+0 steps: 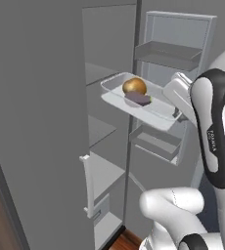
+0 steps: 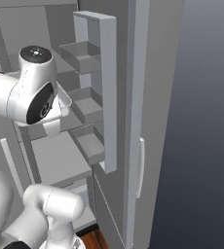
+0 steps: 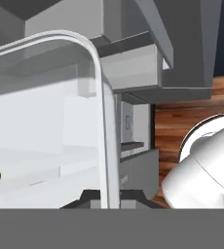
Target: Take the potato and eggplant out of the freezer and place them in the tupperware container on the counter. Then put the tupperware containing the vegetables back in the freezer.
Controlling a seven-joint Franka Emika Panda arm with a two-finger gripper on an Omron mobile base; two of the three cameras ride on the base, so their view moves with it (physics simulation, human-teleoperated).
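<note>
The tupperware container [image 1: 115, 93], a shallow clear-white tray, hangs level in the air in front of the open freezer [image 1: 36, 122]. Inside it the golden-brown potato [image 1: 134, 86] rests against the dull purple eggplant [image 1: 140, 99]. My gripper [image 1: 177, 113] is shut on the tray's right rim. In the hand view the tupperware container's curved rim [image 3: 97, 73] runs down between my gripper's [image 3: 109, 200] dark fingertips [image 3: 84, 200]. The tray floats just outside the freezer's upper inner shelf [image 1: 102, 73].
The freezer door [image 1: 175, 53] stands open to the right, its bins [image 2: 87, 104] stacked close behind the tray. A white bar handle [image 1: 88, 185] sits low on the left. Lower inner shelves [image 1: 104, 171] lie under the tray. Wooden floor [image 3: 192, 116] shows below.
</note>
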